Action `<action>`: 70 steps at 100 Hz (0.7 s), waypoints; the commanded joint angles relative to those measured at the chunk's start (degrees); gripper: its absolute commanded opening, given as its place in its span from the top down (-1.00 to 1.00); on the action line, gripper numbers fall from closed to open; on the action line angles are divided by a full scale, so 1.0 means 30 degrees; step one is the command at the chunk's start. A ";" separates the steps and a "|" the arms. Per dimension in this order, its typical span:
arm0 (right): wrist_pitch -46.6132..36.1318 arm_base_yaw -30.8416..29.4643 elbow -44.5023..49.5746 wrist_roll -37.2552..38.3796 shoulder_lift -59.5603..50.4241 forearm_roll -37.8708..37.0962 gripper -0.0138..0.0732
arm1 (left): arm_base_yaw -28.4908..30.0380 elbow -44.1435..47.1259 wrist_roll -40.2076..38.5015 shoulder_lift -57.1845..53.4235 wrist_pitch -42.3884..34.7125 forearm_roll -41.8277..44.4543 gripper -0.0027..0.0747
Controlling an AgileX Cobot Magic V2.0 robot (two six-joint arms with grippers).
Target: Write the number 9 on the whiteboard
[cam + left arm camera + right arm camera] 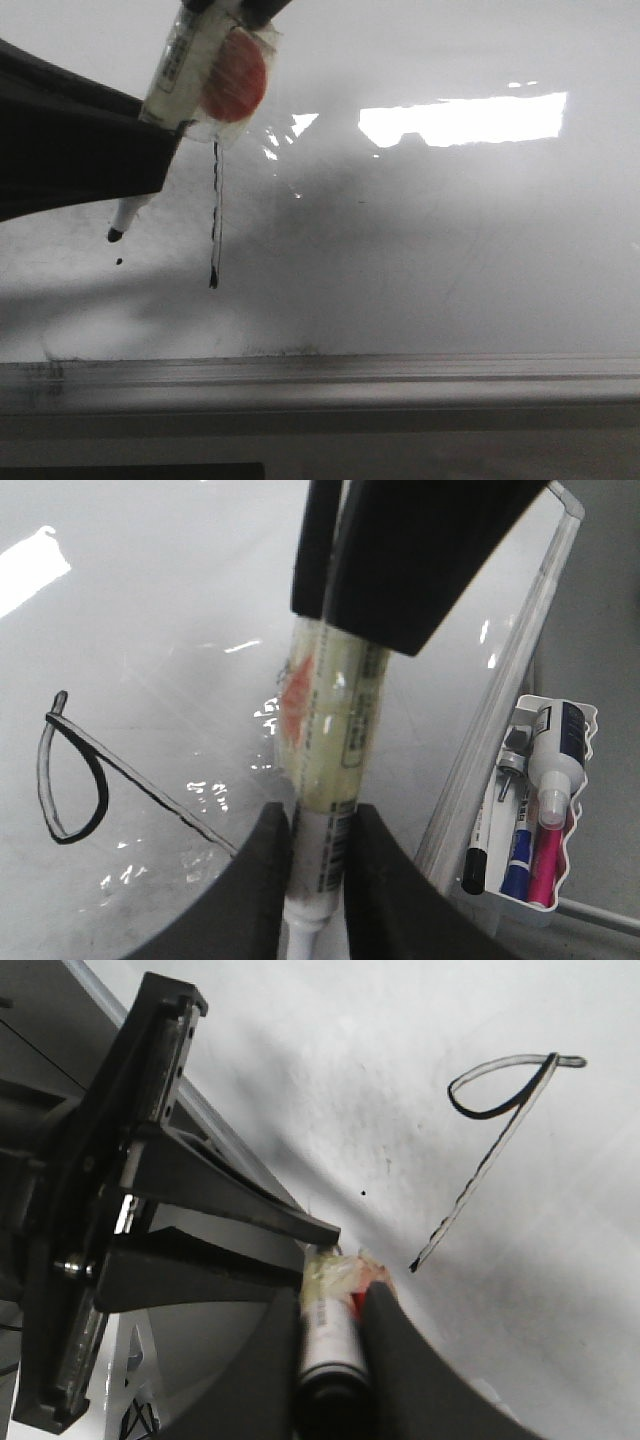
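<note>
The whiteboard (450, 250) bears the number 9 (500, 1130); both hands, left (318, 865) and right (335, 1350), clamp the slanted marker (185, 70).

whiteboard (480, 260): glossy white, grey smudges | number 9 (500, 1130): black | marker (190, 60): white barrel, orange-red patch

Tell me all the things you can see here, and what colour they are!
whiteboard: one, glossy white with grey smudges, filling the scene.
number 9: one, black, drawn on the board.
dot: one, tiny, black, on the board near the marker tip.
rail: one, silver, along the board's edge.
marker: one, white with an orange patch and clear wrap, held in both hands.
tray: one, white, beside the board, holding black, blue and pink pens and a white bottle.
left hand: black, shut on the marker.
right hand: black, shut on the marker.
</note>
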 commanded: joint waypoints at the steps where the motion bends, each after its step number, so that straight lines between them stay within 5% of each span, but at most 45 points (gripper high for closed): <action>1: -0.0968 0.0018 -0.0681 0.0016 -0.0354 0.0257 0.83 | -0.0016 -0.0647 -0.0230 -0.0024 -0.1545 -0.0346 0.98; 21: -0.1444 0.0018 -0.0681 -0.0163 -0.0354 0.0257 0.70 | -0.0016 -0.0647 -0.0230 -0.0024 -0.1520 -0.1096 0.98; 45: -0.2258 -0.0015 -0.0681 -0.0163 -0.0354 0.0257 -0.32 | -0.0016 -0.0647 -0.0230 -0.0024 -0.1386 -0.3885 0.98; 70: -0.2479 -0.0015 -0.0681 -0.0163 -0.0354 0.0257 -0.35 | 0.0078 -0.0647 -0.0230 -0.0285 0.0618 -1.0419 0.99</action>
